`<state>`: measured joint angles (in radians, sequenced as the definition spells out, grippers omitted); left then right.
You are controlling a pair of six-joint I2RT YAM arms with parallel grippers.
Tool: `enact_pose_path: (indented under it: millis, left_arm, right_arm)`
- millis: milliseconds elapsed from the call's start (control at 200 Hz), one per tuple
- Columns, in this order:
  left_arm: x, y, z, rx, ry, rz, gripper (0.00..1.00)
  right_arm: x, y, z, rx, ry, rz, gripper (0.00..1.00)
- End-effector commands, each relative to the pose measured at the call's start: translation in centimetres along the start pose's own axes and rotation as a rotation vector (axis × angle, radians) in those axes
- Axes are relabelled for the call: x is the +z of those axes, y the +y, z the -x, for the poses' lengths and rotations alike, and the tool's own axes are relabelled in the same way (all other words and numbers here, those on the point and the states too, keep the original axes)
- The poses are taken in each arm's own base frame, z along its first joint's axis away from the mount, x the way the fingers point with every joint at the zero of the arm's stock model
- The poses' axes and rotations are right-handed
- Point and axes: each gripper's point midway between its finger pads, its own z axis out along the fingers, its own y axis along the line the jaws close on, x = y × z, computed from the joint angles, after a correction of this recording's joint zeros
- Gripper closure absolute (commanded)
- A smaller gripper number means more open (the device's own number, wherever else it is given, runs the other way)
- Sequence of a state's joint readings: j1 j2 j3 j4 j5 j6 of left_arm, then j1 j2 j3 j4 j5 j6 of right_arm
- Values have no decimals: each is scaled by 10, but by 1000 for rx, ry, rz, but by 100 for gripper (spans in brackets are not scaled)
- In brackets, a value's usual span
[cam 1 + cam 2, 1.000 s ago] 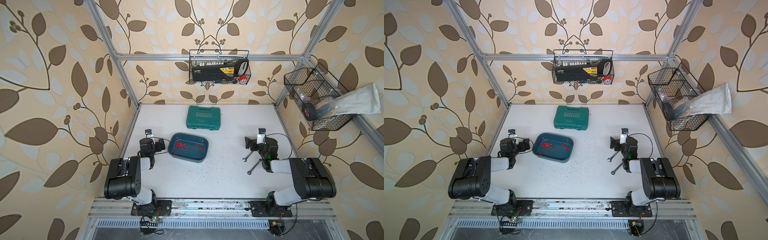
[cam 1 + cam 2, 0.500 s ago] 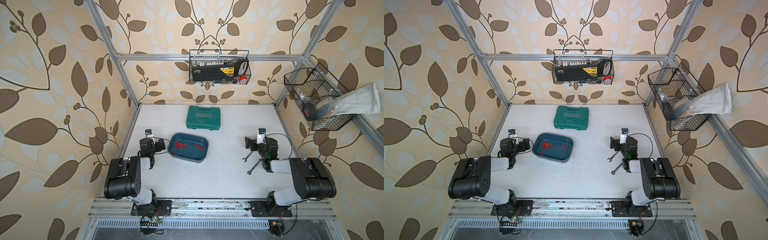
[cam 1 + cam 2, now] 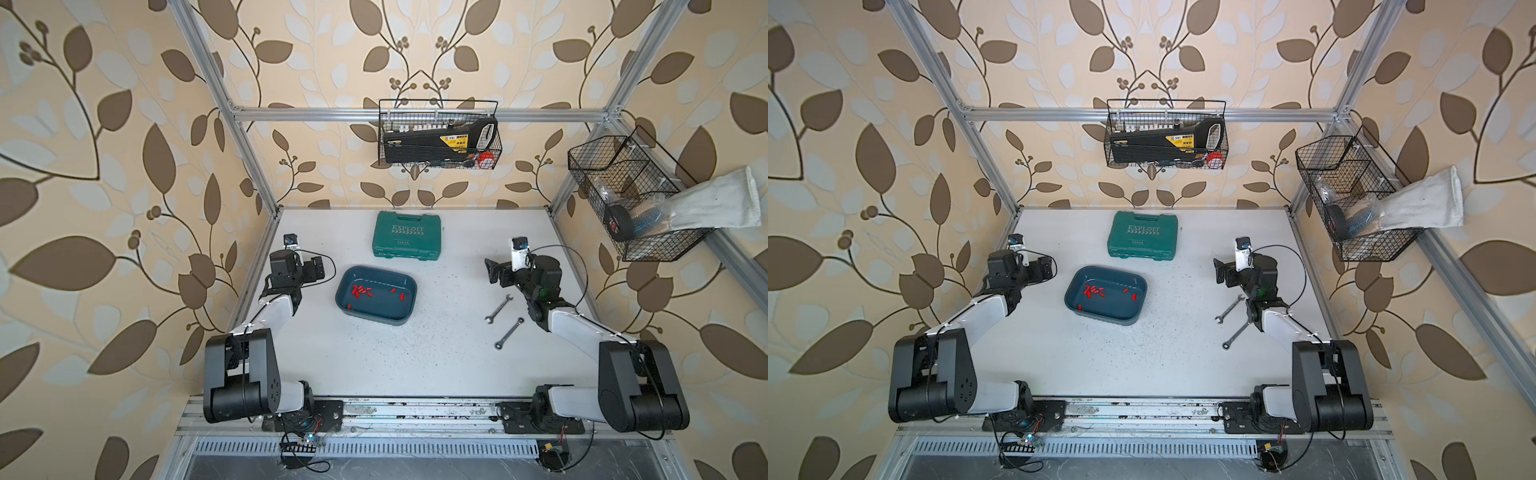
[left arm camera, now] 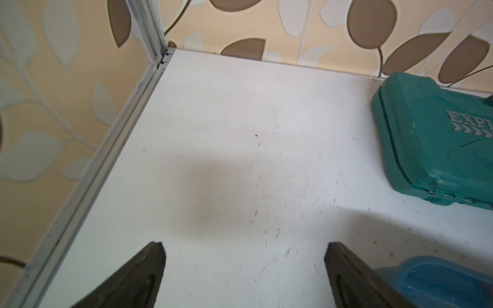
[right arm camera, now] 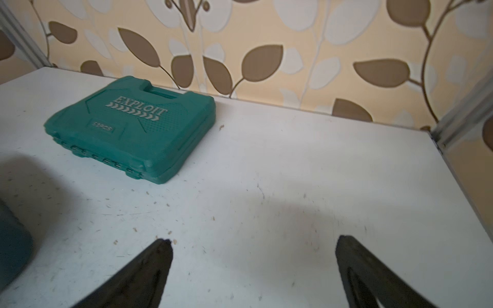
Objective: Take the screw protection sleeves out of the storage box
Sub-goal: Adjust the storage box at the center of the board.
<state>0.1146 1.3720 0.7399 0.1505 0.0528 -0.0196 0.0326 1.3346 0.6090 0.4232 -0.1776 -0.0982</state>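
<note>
The left gripper (image 4: 244, 248) stands fully open, its two dark fingers (image 4: 149, 266) spread wide over bare white tabletop (image 3: 374, 365), with nothing between them and nothing touched. In both top views it sits just off the left end of the shallow dark teal-blue plastic storage box (image 3: 384, 306), near it but apart (a rounded corner of the box shows beside one finger in the left wrist view). The right gripper (image 5: 253, 242) is spread equally wide and also holds nothing, with only speckled table between its fingers; it hangs well to the right of the box. The tiny bright red plastic screw protection sleeves (image 3: 361, 292) all lie inside the box on its floor: most are bunched toward its left half, two are farther right, and one lies alone near the front left corner. Behind the box, toward the back wall, lies a closed green hard plastic case lettered "EXPLOIT" (image 3: 407, 235). Two small metal wrenches (image 3: 498, 309) lie on the table beside the right arm, clear of its fingers.
</note>
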Motion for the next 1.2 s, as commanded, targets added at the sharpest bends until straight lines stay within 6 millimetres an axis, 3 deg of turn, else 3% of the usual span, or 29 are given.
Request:
enact_pose_path:
  millis: [0, 125, 280, 405, 515, 690, 835, 1020, 1195]
  left_arm:
    - [-23, -25, -14, 108, 226, -164, 1]
    - [-54, -61, -20, 151, 355, -395, 1]
    - [-82, -81, -25, 166, 412, -530, 1]
    - [-79, -75, -39, 183, 536, -505, 1]
    - [-66, -69, -57, 196, 661, -460, 4]
    - [-47, -80, -80, 227, 759, -429, 13]
    - [-27, -88, -86, 199, 806, -412, 26]
    - [-2, -97, -94, 195, 850, -375, 42]
    - [8, -100, -92, 188, 840, -364, 52]
  right_arm:
    - [-2, 37, -7, -87, 173, 146, 1]
    - [-6, 70, 14, -117, 212, 273, 1]
    - [-26, 116, 39, -132, 271, 531, 1]
    - [-33, 150, 36, -199, 358, 659, 1]
    - [-35, 170, 16, -239, 376, 745, 1]
    - [-30, 181, -10, -193, 406, 812, 1]
    - [-29, 182, -24, -182, 442, 829, 1]
    - [-29, 184, -34, -170, 468, 842, 1]
    - [-28, 184, -37, -168, 478, 848, 1]
